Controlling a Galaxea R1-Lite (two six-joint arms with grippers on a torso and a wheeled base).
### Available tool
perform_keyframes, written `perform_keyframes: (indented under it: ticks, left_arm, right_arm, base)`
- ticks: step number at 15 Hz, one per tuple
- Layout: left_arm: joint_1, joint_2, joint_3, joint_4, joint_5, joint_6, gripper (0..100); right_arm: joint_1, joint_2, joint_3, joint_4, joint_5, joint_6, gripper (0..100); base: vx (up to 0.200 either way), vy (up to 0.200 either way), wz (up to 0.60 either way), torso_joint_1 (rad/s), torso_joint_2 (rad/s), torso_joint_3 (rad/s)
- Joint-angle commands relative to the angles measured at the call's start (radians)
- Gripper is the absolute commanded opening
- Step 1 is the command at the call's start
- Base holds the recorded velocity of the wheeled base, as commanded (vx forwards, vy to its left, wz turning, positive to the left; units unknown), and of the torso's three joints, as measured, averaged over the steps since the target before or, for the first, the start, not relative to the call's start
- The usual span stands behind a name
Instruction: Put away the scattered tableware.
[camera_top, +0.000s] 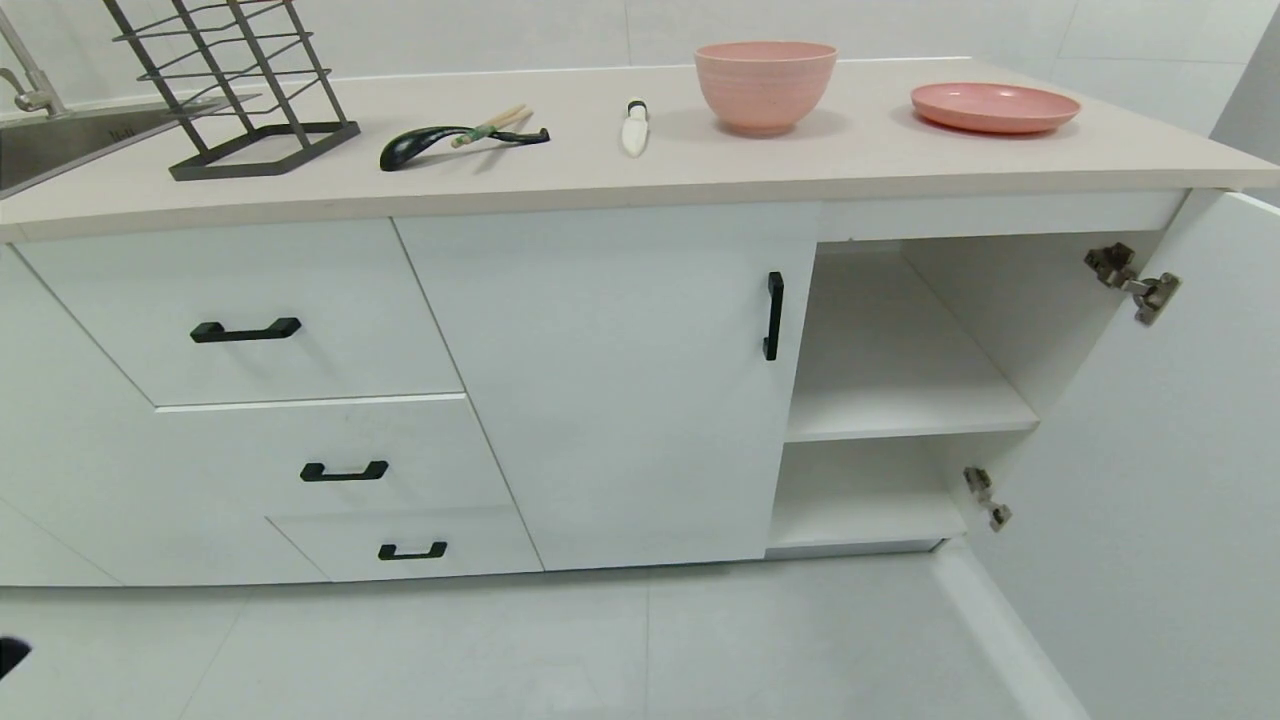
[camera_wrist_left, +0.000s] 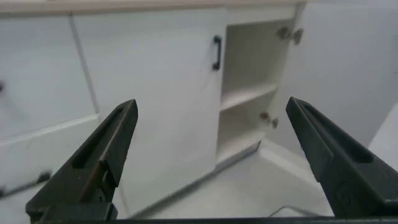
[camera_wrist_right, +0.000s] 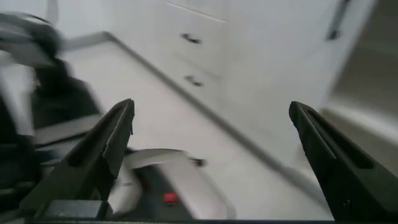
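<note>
On the beige countertop (camera_top: 560, 170) lie a black spoon (camera_top: 430, 144) with a pair of chopsticks (camera_top: 490, 125) resting across it, and a small white spoon (camera_top: 635, 125). A pink bowl (camera_top: 766, 86) stands upright to their right, and a pink plate (camera_top: 994, 106) lies flat near the right end. My left gripper (camera_wrist_left: 211, 112) is open and hangs low in front of the white cabinet, holding nothing. My right gripper (camera_wrist_right: 211, 112) is open too, empty, above the floor beside the drawers.
The right cabinet door (camera_top: 1160, 440) stands swung open, showing a shelf (camera_top: 900, 400) and a lower compartment (camera_top: 860, 500). The middle door (camera_top: 620, 380) is closed. Three drawers (camera_top: 300, 400) sit at the left. A black wire rack (camera_top: 240, 90) and a sink (camera_top: 60, 140) occupy the counter's left.
</note>
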Motion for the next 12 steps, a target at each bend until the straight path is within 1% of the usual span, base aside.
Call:
perform_keyframes:
  ticks: [1, 2, 3, 4, 5, 6, 7, 8, 9, 10, 11, 12]
  left_arm:
    - [0.101, -0.228, 0.029, 0.278, 0.086, 0.017, 100]
    - [0.112, -0.228, 0.029, 0.369, 0.106, 0.021, 100]
    - [0.118, -0.228, 0.029, 0.473, 0.135, 0.035, 100]
    - [0.13, -0.228, 0.031, 0.542, 0.162, 0.056, 100]
    - [0.15, -0.228, 0.031, 0.544, 0.167, 0.072, 100]
    - [0.157, -0.228, 0.031, 0.544, 0.175, 0.092, 100]
    - [0.16, -0.228, 0.029, 0.55, 0.213, 0.132, 100]
    - [0.173, -0.228, 0.029, 0.544, 0.245, 0.145, 100]
    - [0.183, -0.228, 0.028, 0.53, 0.27, 0.139, 100]
    - [0.193, -0.228, 0.028, 0.534, 0.29, 0.109, 100]
    - [0.227, -0.237, 0.029, 0.538, 0.285, 0.104, 100]
    - [0.25, -0.253, 0.031, 0.554, 0.28, 0.112, 100]
  right_arm:
    - [0.004, -0.017, -0.033, 0.002, 0.097, 0.131, 100]
    - [0.04, -0.017, -0.075, 0.002, 0.147, 0.255, 100]
    - [0.086, -0.018, -0.113, 0.0, 0.166, 0.37, 100]
    - [0.129, -0.018, -0.124, 0.0, 0.166, 0.41, 100]
    - [0.155, -0.052, -0.118, 0.005, 0.17, 0.414, 100]
    - [0.159, -0.069, -0.115, 0.008, 0.168, 0.419, 100]
    - [0.155, -0.076, -0.081, 0.006, 0.156, 0.408, 100]
    - [0.153, -0.076, -0.046, 0.003, 0.085, 0.356, 100]
    - [0.153, -0.076, -0.006, 0.005, -0.128, 0.219, 100]
    - [0.153, -0.083, 0.0, 0.078, -0.456, 0.081, 100]
    - [0.164, -0.116, 0.0, 0.167, -0.755, 0.014, 100]
    - [0.166, -0.116, 0.0, 0.223, -0.94, 0.002, 100]
  base:
    - [0.0, 0.0, 0.0, 0.0, 0.0, 0.0]
    - [0.0, 0.0, 0.0, 0.0, 0.0, 0.0]
    - [0.0, 0.0, 0.0, 0.0, 0.0, 0.0]
    - [0.0, 0.0, 0.0, 0.0, 0.0, 0.0]
    - [0.0, 0.0, 0.0, 0.0, 0.0, 0.0]
    - [0.0, 0.0, 0.0, 0.0, 0.0, 0.0]
    - [0.0, 0.0, 0.0, 0.0, 0.0, 0.0]
    - [0.0, 0.0, 0.0, 0.0, 0.0, 0.0]
    - [0.0, 0.0, 0.0, 0.0, 0.0, 0.0]
    - [0.0, 0.0, 0.0, 0.0, 0.0, 0.0]
    - [0.0, 0.0, 0.0, 0.0, 0.0, 0.0]
    - [0.0, 0.0, 0.0, 0.0, 0.0, 0.0]
